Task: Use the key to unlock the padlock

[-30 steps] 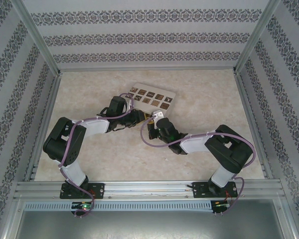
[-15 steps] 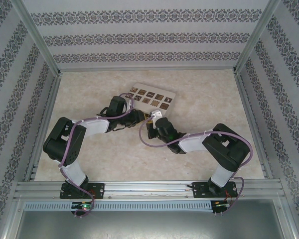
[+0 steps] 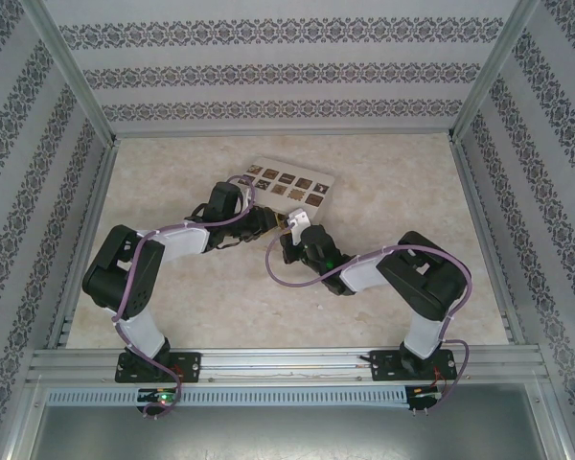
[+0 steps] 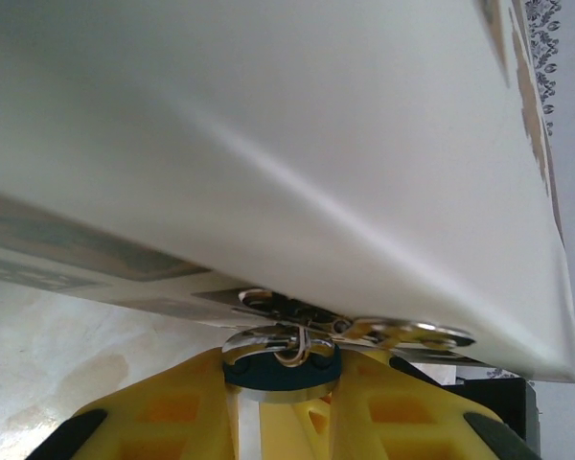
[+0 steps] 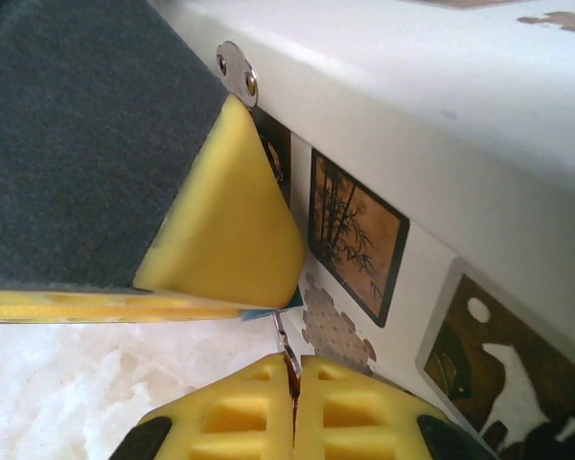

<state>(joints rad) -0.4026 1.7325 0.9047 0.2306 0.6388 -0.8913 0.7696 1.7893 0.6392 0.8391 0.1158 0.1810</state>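
In the left wrist view the blue padlock (image 4: 283, 372) sits pinched between my left gripper's (image 4: 284, 383) yellow fingers, its silver shackle (image 4: 268, 339) hooked into the metal hasp under the white box (image 4: 297, 144). In the right wrist view my right gripper (image 5: 292, 369) is shut on the thin silvery key (image 5: 285, 343). The key's tip points up at a blue corner of the padlock (image 5: 268, 310), just below the left gripper's yellow finger (image 5: 220, 220). I cannot tell whether the key is inside the lock. From above, both grippers, left (image 3: 268, 226) and right (image 3: 292, 241), meet at the box's near edge.
The white box with brown patterned squares (image 3: 292, 182) lies mid-table, directly behind both grippers. Patterned walls and metal rails enclose the marble-look table (image 3: 393, 192). Purple cables loop beside both forearms.
My right gripper has barely moved with the key, but its elbow has swung left. The left arm has barely moved.
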